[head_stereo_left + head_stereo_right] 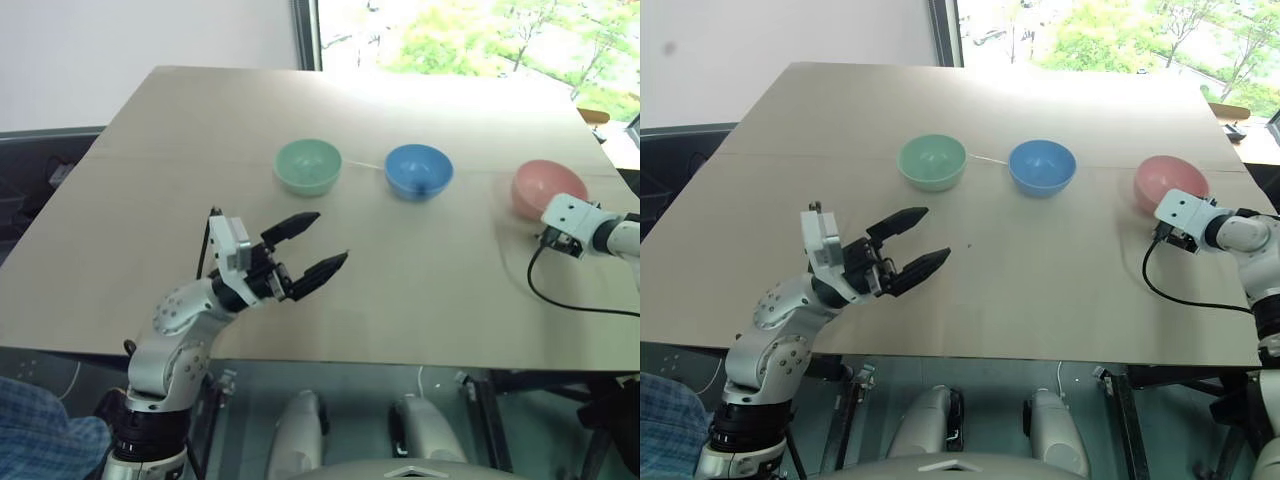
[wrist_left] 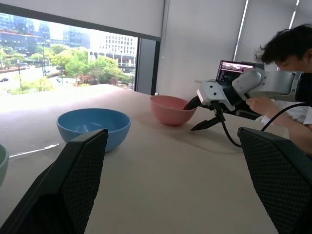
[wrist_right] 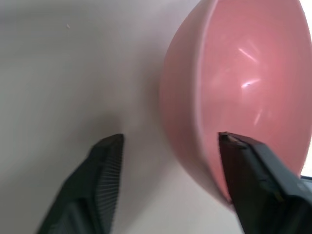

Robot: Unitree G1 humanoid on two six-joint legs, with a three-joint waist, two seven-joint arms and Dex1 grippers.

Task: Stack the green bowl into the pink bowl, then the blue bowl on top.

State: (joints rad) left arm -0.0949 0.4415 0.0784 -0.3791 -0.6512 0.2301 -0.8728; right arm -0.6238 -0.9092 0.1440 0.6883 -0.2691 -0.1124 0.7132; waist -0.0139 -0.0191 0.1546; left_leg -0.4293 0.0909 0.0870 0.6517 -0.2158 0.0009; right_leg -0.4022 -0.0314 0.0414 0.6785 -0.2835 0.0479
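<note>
Two arms reach over the desk (image 1: 420,300). The left gripper (image 1: 315,245), fingers spread, hovers short of the green bowl (image 1: 308,165). The right gripper (image 3: 168,141) straddles the pink bowl's (image 1: 545,185) near rim, fingers apart, seemingly not clamped. Between those two bowls sits the blue bowl (image 1: 418,170); all three are empty.

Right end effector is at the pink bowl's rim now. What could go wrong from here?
1. The right end effector straddles the pink bowl wall, one finger inside, one outside. Closing on the thin rim could tip the bowl or slide it across the table.
2. The pink bowl sits near the table's right edge, so a push might send it off.
3. The green bowl and blue bowl sit close together; the open left end effector may bump the blue one.
</note>
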